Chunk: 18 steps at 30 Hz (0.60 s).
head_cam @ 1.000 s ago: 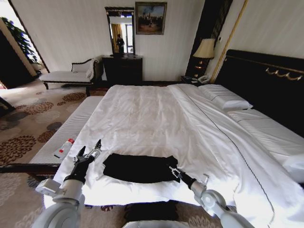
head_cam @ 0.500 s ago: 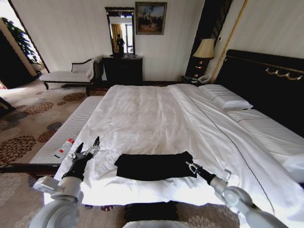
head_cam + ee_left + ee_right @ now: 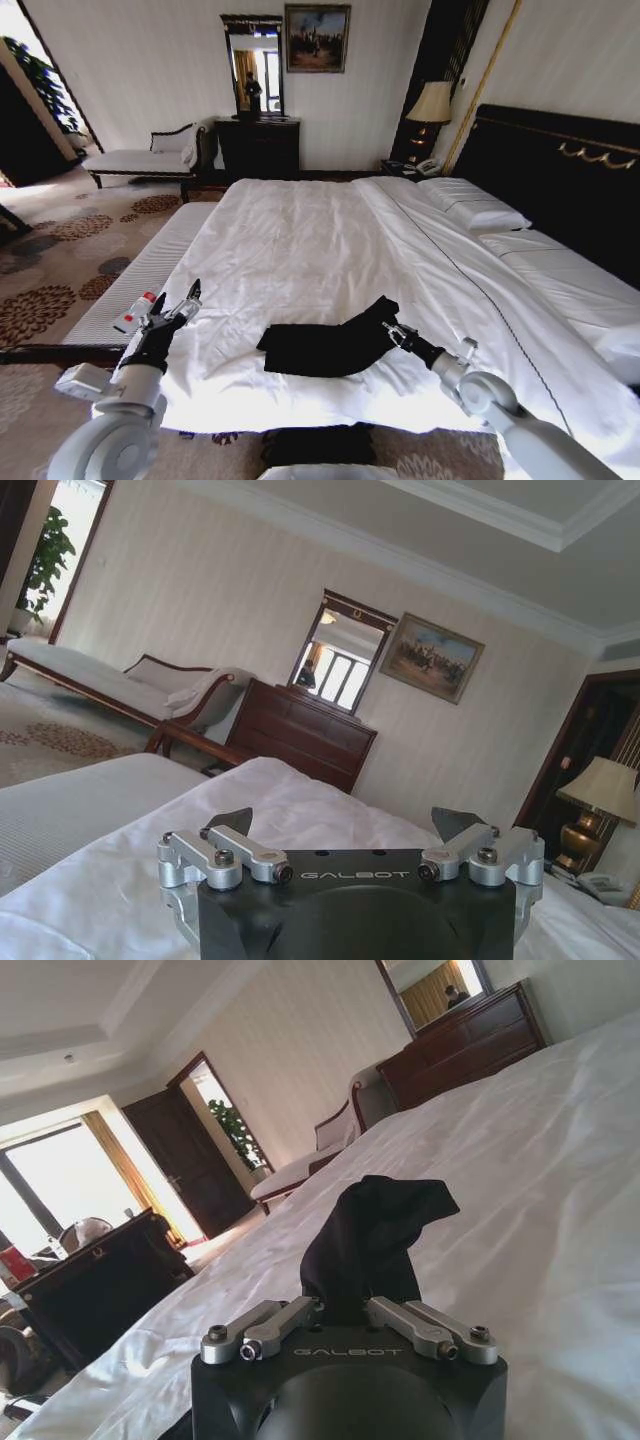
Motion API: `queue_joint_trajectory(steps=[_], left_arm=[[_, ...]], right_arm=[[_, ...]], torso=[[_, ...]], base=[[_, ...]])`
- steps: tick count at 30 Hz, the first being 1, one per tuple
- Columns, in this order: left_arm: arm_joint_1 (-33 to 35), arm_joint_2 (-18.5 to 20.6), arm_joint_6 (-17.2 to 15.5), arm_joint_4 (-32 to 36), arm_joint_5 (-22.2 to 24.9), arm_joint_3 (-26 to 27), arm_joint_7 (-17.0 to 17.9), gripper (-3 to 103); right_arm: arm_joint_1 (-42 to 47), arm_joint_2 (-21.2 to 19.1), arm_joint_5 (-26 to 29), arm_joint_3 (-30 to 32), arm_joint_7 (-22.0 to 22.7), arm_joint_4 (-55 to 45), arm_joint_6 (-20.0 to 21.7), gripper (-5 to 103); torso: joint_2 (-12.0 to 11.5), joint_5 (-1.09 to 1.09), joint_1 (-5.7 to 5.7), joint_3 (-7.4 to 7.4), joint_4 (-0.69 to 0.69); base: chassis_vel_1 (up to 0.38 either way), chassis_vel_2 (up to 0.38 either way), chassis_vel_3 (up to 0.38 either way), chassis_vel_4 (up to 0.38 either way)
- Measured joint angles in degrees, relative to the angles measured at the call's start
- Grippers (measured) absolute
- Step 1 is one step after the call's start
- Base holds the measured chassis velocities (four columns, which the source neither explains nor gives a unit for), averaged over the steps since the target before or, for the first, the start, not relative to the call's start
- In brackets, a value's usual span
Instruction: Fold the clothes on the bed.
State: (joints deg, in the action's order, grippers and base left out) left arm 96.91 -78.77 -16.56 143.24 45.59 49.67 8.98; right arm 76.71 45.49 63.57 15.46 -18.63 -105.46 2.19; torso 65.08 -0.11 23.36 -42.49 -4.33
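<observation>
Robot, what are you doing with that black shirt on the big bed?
The robot is folding the black T-shirt that lies near the foot of the bed. Its right pincer is shut on one end of the shirt and holds that end lifted off the white sheet, while the rest lies flat. The left pincer hangs open beside the bed's edge, holding nothing.

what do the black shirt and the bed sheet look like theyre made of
T-shirt: soft matte knit, probably cotton; it droops limply where the right gripper pinches and lifts one end. Bed sheet: smooth white woven cloth with a slight sheen and fine creases, likely cotton. Left gripper hovers open beside.
</observation>
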Motion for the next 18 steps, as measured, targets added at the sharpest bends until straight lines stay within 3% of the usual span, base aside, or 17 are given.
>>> queue_joint_trajectory(steps=[2,9,18], left_arm=[[1.1,0.1,0.0,0.0,0.0,0.7,0.0,100],[2.5,-0.1,-0.1,0.0,-0.1,1.8,0.2,100],[3.3,-1.4,-0.3,0.0,-0.4,1.8,0.4,100]], right_arm=[[-4.0,2.6,-1.7,-6.3,0.8,1.4,0.7,7],[-12.5,7.0,-2.4,-16.5,3.8,4.0,1.7,7],[-17.6,10.9,-1.6,-21.4,5.7,6.5,1.2,7]], torso=[[0.0,0.03,0.00,0.00,-0.01],[0.0,-0.01,0.00,0.00,0.00],[0.0,-0.01,0.00,0.00,-0.01]], base=[[0.000,0.000,0.000,0.000],[0.000,0.000,0.000,0.000],[0.000,0.000,0.000,0.000]])
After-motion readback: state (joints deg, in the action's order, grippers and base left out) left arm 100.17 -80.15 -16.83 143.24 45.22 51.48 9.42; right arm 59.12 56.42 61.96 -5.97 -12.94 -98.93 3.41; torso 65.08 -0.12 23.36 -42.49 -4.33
